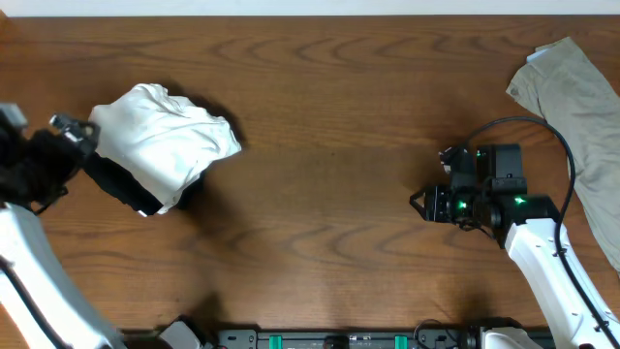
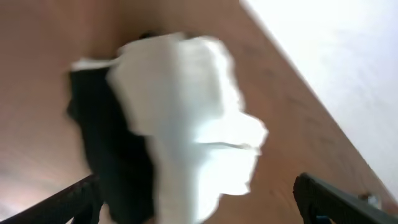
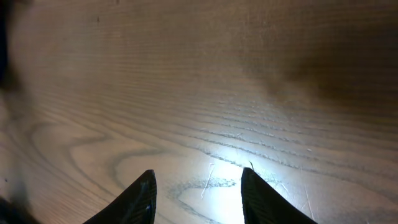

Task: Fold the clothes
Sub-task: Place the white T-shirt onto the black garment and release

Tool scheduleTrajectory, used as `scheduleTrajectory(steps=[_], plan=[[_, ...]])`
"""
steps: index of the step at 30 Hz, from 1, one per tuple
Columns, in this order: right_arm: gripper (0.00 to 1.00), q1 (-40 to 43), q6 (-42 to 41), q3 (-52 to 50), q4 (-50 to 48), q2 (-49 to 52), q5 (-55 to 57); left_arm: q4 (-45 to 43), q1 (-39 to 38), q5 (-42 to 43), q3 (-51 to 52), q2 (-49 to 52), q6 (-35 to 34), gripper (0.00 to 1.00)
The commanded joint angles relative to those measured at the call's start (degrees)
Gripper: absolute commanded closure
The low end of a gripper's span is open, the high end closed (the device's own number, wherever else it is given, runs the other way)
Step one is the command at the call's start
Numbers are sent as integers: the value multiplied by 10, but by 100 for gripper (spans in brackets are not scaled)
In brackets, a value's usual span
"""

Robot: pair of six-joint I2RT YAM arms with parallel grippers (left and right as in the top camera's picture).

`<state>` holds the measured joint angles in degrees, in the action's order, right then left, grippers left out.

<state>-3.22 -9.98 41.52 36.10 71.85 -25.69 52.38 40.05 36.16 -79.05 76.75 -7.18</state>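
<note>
A folded white T-shirt (image 1: pixel 165 136) lies on top of a black garment (image 1: pixel 121 184) at the left of the table. My left gripper (image 1: pixel 68 131) is at their left edge, open, with nothing between its fingers. The left wrist view is blurred and shows the white T-shirt (image 2: pixel 193 112) over the black garment (image 2: pixel 118 149), beyond the open gripper (image 2: pixel 205 208). A khaki-grey garment (image 1: pixel 581 107) lies at the far right. My right gripper (image 1: pixel 418 202) is open and empty over bare wood (image 3: pixel 199 186).
The wooden table (image 1: pixel 329 136) has its far edge along the top of the overhead view. A black cable (image 1: pixel 552 131) loops from the right arm over the khaki-grey garment.
</note>
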Motion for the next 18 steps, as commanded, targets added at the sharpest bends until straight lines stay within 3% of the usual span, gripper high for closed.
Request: scheduleTrajectory(steps=[1, 3, 5, 10, 14, 18], plan=[[58, -4, 1, 7, -8, 4, 2, -5, -61, 5, -7, -12, 74, 32], [57, -4, -8, 7, -12, 4, 2, -14, -103, -49, -7, 0, 96, 69], [57, -4, -16, 7, -12, 4, 2, -24, -140, -99, -7, 24, 109, 92], [59, -4, -25, 7, -12, 4, 2, -41, -189, -192, -7, 124, 152, 94], [59, -4, -33, 7, -8, 4, 2, -49, -178, -341, -7, 209, 60, 94], [62, -4, -37, 7, -7, 4, 2, -62, -151, -354, -7, 289, 43, 94]])
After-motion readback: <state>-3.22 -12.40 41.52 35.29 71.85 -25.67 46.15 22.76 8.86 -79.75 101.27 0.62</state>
